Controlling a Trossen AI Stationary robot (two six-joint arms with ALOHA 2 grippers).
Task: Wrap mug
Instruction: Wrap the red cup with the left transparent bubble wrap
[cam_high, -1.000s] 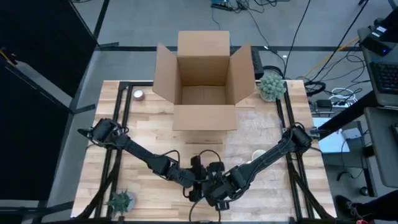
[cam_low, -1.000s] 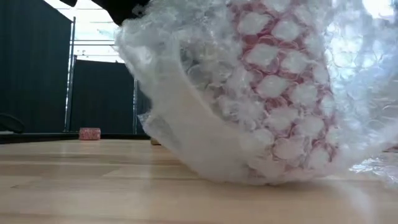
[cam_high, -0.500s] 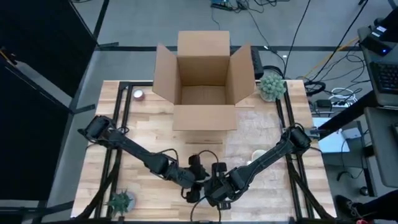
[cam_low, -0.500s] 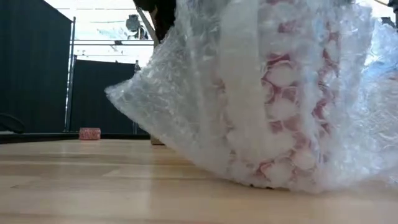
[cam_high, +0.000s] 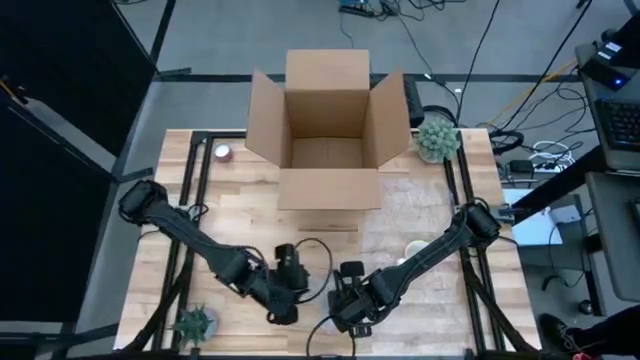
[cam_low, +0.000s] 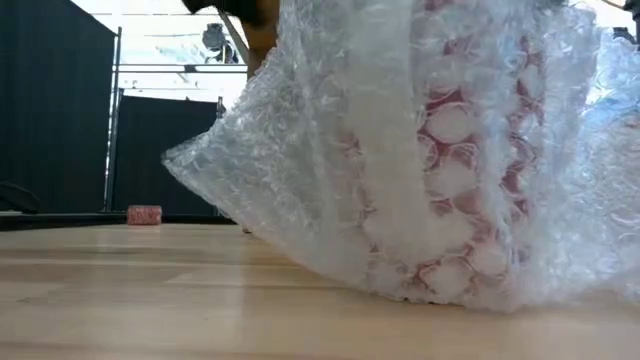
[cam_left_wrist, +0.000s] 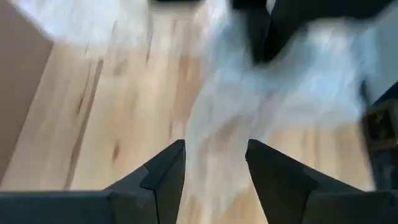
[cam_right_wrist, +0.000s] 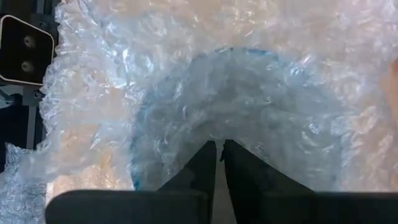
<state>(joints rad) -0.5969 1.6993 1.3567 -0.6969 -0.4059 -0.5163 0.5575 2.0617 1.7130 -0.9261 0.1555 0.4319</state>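
The mug (cam_low: 455, 190), red-patterned, stands on the table inside a loose bundle of clear bubble wrap (cam_low: 330, 170) near the table's front middle. In the right wrist view its round rim (cam_right_wrist: 186, 68) shows through the wrap (cam_right_wrist: 106, 93). My right gripper (cam_high: 346, 306) is over the bundle and shut on the wrap. My left gripper (cam_high: 288, 300) stands open just left of the bundle, with nothing between its fingers (cam_left_wrist: 163, 177); the wrap (cam_left_wrist: 230, 118) lies ahead of them. My right gripper pinches the bubble wrap (cam_right_wrist: 219, 138) between its two fingertips, over the mug's mouth, coming from above and pointing down. How many layers it has does not show. The bundle's lower part rests on the table, and the wrap spreads slack around it.
An open cardboard box (cam_high: 328, 130) stands at the far middle. A potted plant (cam_high: 436, 137) is at the far right and another (cam_high: 195, 323) at the near left. A small roll (cam_high: 222, 152) lies far left. Bare wood lies left of the bundle.
My left gripper has drawn back from the bundle toward the table's left edge and stands apart from the wrap. The wrapped mug has gone from tilted to upright, and a flap of wrap has spread out on its left side.
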